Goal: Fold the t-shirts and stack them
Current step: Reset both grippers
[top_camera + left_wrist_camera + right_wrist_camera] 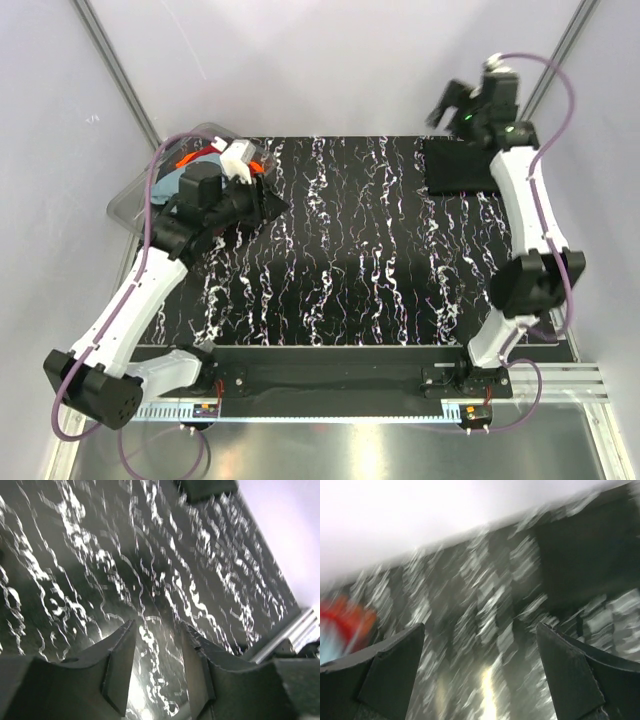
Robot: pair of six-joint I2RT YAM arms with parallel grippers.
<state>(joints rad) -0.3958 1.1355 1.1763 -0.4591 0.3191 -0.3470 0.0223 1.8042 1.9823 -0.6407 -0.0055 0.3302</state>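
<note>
At the far right corner of the table (350, 260), the right gripper (480, 627) is hanging with jaws spread wide and empty, near the folded black t-shirt (460, 165). At far left, the left gripper (156, 625) is standing parted, holding nothing, beside the clear tub (125, 205) containing the red-orange t-shirt (190, 158) and the teal-blue t-shirt (168, 186).

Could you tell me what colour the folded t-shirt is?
The t-shirt is plain black; top external view.

1. Left arm (125, 310) and right arm (527, 205): white link shells, black joint housings.
2. Purple cables (150, 215) loop back from left gripper (157, 625) and right gripper (480, 627).
3. Fingers (120, 665) dark, wedge-shaped; green light (467, 120) just behind right gripper.
</note>
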